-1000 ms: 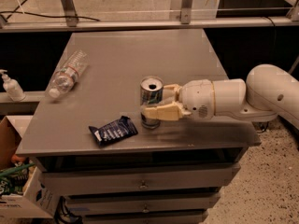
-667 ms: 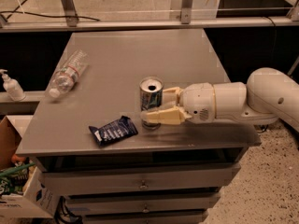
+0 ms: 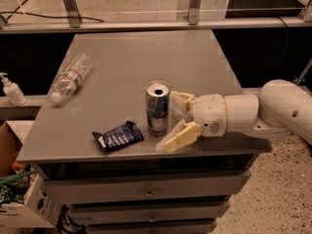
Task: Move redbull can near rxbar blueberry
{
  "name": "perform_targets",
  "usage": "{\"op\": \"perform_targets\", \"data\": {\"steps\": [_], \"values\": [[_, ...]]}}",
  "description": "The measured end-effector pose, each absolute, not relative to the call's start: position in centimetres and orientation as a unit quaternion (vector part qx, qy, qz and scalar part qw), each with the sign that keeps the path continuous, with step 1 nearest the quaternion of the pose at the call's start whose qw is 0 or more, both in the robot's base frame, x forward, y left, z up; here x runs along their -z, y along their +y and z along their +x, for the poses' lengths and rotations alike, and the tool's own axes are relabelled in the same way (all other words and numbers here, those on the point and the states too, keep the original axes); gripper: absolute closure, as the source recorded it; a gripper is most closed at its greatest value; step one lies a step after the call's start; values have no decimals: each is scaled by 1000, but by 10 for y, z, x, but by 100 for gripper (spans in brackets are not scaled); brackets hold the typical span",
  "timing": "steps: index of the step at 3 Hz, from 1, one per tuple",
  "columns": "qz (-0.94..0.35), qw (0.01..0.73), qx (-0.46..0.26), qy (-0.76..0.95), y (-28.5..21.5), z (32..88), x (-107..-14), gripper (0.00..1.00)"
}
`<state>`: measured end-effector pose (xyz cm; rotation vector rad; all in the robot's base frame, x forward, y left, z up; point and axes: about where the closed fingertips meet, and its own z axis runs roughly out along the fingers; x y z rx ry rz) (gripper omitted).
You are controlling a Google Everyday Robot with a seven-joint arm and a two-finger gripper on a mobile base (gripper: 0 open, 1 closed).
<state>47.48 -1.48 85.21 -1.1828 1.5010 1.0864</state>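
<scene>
The redbull can [image 3: 157, 108] stands upright on the grey table [image 3: 136, 57], near its front edge. The rxbar blueberry [image 3: 117, 136], a dark navy wrapper, lies flat just to the can's left front, a short gap away. My gripper [image 3: 171, 121] is at the can's right side, low over the table. It is open, with one cream finger [image 3: 179, 101] behind and one finger [image 3: 179, 137] in front, both spread wider than the can. The white arm reaches in from the right.
A clear plastic bottle [image 3: 70, 77] lies on its side at the table's left edge. A hand-pump bottle [image 3: 10, 89] stands on a ledge at the far left. A cardboard box [image 3: 19, 199] sits on the floor at lower left. Drawers are below the tabletop.
The gripper's fingers have spread further apart. The can still stands free on the table near the wrapper.
</scene>
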Motion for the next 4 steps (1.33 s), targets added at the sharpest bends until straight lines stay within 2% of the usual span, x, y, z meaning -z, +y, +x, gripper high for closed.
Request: {"op": "perform_targets", "data": {"steps": [4], "values": [[-476, 530, -345, 611, -124, 485, -950, 0]]}}
